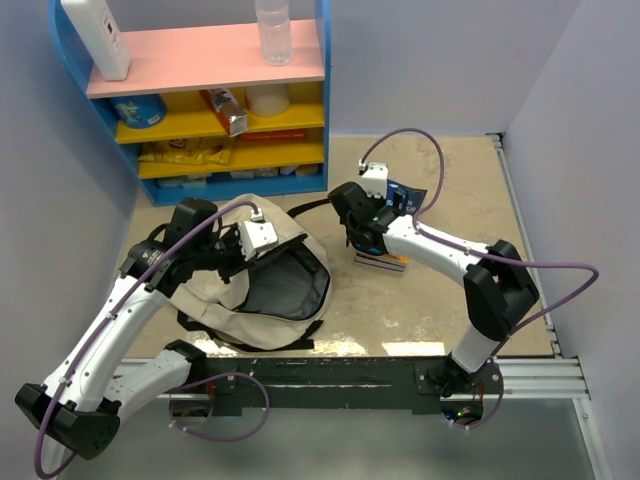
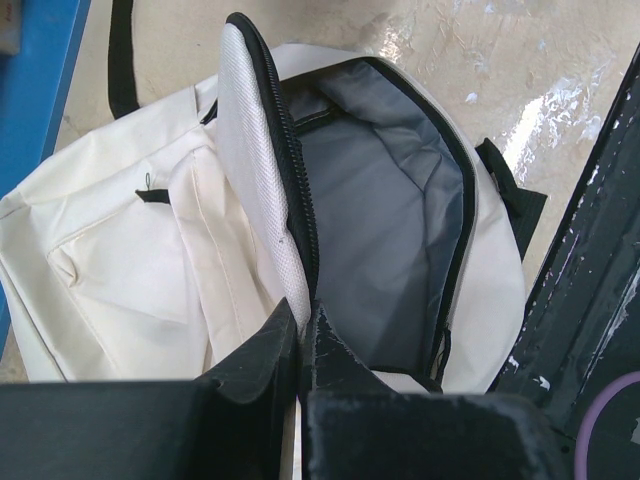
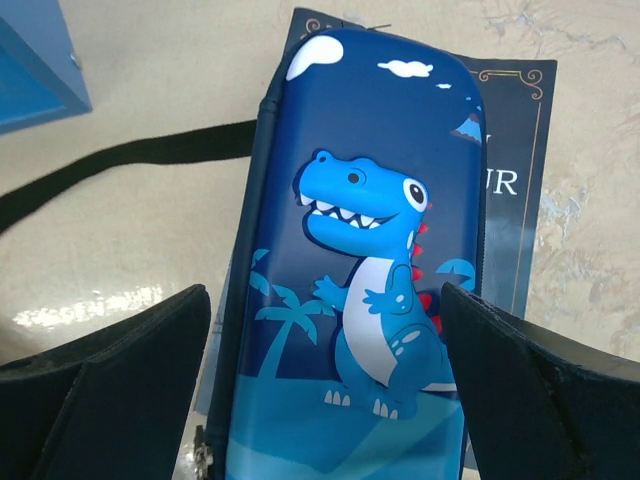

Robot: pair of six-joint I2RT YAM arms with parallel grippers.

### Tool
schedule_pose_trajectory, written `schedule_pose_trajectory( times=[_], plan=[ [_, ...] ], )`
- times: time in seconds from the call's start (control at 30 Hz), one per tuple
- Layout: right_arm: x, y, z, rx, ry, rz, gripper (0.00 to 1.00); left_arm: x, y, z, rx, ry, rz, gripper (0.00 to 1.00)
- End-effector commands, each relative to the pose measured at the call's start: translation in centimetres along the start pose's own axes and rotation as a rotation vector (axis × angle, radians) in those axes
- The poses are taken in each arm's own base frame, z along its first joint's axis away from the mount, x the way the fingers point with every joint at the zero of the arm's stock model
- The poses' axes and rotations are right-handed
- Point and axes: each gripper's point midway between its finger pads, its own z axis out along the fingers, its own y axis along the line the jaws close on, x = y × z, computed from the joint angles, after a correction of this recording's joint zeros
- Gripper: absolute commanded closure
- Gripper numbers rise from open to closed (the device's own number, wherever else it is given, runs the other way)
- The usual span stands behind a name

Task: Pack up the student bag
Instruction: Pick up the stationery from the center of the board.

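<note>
Student bag (image 1: 225, 305) lies on the table (image 1: 460, 170) in front of the left arm, just below the blue shelf unit (image 1: 300, 182), with its mouth turned toward the right arm. From above, the cream canvas and a dark opening show, but not how the bag is held. The left wrist view settles that: the left gripper (image 2: 300, 335) is closed tight on the zip-edged rim of the bag's (image 2: 110, 250) front flap, and the grey lining (image 2: 380, 240) lies open beside it. The left arm reaches forward from its base, elbow low and bent, with the wrist over the middle of the bag and the left gripper (image 1: 262, 250) pointing down. The right arm folds back across the table, and the right gripper (image 1: 372, 242) points down beside the bag. Its body hides most of what lies beneath. The right wrist view shows a blue dinosaur pencil case (image 3: 370, 200) lying on a dark blue book (image 3: 515, 180), with a black strap (image 3: 120, 165) across the table to the left. The right gripper (image 3: 322, 295) is spread wide with a finger on either side of the case, holding nothing.
</note>
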Motion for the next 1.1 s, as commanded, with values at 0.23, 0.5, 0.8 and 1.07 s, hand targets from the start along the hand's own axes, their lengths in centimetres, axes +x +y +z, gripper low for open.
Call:
schedule_pose_trajectory(
  times=[0.23,0.5,0.8,1.07],
  plan=[
    [-0.7,-3.4,1.0,0.085,-0.016,-0.005,0.01,-2.4,0.5,-0.9,-0.026,-0.093,0.045,1.0],
    [-0.6,-3.5,-0.2,-0.015,-0.007,-0.007,0.01,-2.4,0.8,-0.5,-0.027,-0.09,0.041,1.0],
    [-2.4,-5.6,-2.3,-0.103,0.002,0.14,0.01,-2.3,0.9,-0.4,-0.028,-0.082,0.044,1.0],
    [2.1,-6.2,-0.2,-0.13,0.137,0.235,0.01,-2.7,1.2,-0.5,-0.034,-0.087,0.049,1.0]
  ],
)
